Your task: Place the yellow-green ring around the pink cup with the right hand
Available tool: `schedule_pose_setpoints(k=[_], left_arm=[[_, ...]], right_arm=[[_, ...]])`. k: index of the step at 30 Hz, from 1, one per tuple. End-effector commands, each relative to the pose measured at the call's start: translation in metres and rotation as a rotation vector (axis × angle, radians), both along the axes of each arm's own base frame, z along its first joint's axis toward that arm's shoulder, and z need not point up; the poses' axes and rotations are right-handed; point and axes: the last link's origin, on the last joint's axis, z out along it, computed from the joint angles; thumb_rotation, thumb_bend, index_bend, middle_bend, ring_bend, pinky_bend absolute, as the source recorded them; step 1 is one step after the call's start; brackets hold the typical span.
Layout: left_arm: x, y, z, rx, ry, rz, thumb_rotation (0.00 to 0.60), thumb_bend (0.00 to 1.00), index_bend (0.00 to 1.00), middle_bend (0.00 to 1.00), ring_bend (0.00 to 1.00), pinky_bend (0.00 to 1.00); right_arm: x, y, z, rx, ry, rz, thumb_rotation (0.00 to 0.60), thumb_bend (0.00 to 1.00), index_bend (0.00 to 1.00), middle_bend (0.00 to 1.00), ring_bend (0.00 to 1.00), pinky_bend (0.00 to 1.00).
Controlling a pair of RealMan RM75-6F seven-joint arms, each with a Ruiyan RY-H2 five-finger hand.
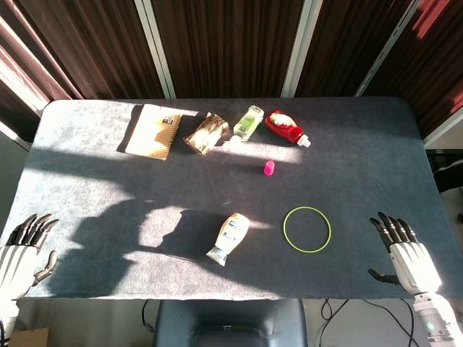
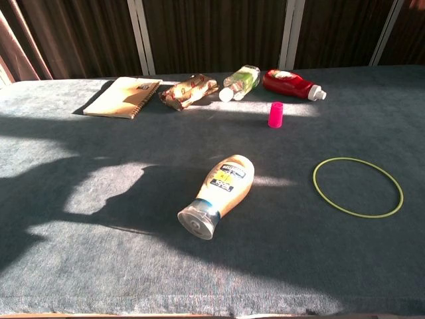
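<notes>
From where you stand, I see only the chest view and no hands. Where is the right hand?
Observer: The right hand rests at the table's near right edge, to the right of the ring.
Operator: Is it holding something?
Observer: No, it holds nothing; its fingers are apart.
Operator: And the left hand?
Observer: The left hand is at the near left corner, also holding nothing.
</notes>
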Motion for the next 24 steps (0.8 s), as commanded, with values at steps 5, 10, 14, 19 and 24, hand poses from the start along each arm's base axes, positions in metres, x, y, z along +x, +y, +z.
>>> schedule_pose_setpoints(k=[5,10,14,19,24], left_arm=[[0.001,0.000,0.000,0.002,-0.005,0.002,0.600,0.49,0.15,0.09,0.05,0.16],[0.002,0.000,0.000,0.002,-0.004,-0.002,0.600,0.49,0.15,0.09,0.05,0.16],[0.002,0.000,0.000,-0.002,0.000,0.001,0.600,0.49,0.15,0.09,0.05,0.16],[0.003,-0.002,0.000,0.002,0.003,0.000,0.600,0.49,0.15,0.09,0.05,0.16],[0.001,-0.003,0.004,0.023,-0.014,0.019,0.600,0.49,0.17,0.09,0.05,0.16]], right_arm=[[0.000,0.003,-0.002,0.015,0.005,0.001,0.600,0.06,0.02,0.00,0.00,0.06],[0.001,0.001,-0.004,0.021,-0.009,0.016,0.600,0.06,0.04,0.00,0.00,0.06],[0.009,-0.006,-0.009,0.032,-0.016,0.038,0.600,0.06,0.09,0.02,0.02,0.06],[0.034,-0.025,-0.025,0.060,0.032,0.133,0.600,0.06,0.21,0.32,0.38,0.24],[0.053,-0.043,-0.050,0.084,0.029,0.216,0.600,0.06,0.36,0.66,0.83,0.71]])
